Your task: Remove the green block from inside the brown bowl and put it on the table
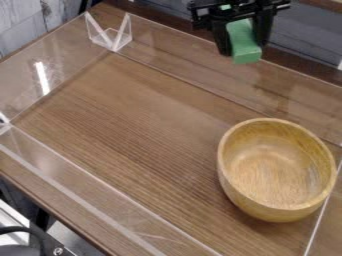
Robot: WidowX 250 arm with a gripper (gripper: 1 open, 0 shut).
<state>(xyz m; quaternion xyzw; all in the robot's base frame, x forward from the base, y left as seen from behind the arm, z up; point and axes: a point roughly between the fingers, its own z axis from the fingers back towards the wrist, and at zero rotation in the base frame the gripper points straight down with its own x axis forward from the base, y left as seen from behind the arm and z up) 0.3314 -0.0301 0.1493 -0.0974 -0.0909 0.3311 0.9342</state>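
In the single camera view, the hand point(243, 38) sits at the top of the frame, cut off above by the picture's edge, its dark fingers point(222, 36) clenched on either side of the green block point(243, 42), which hangs upright and clear of everything below it. The brown bowl point(277, 167) stands at the lower right with its smooth inside bare, so the lifting half of the job looks done and the placing half is what is in hand. The block is well apart from the bowl, up over the far part of the surface point(134, 120), near the back clear wall. To do this step well, I would judge that the arm should come down over an open stretch of the wood grain, somewhere between the bowl and the left clear wall point(34, 75), well away from the bowl's thick rim so the block cannot tip back in or knock it. The block hangs long side down, so it would land on a small end face and may topple when let go; lowering until that face is touching the glossy top, and only then parting the fingers, would keep it from dropping or skidding. A straight lift afterwards, with no sideways drag, should leave it where it was set. How high the block is above the surface cannot be read surely from this one angle.
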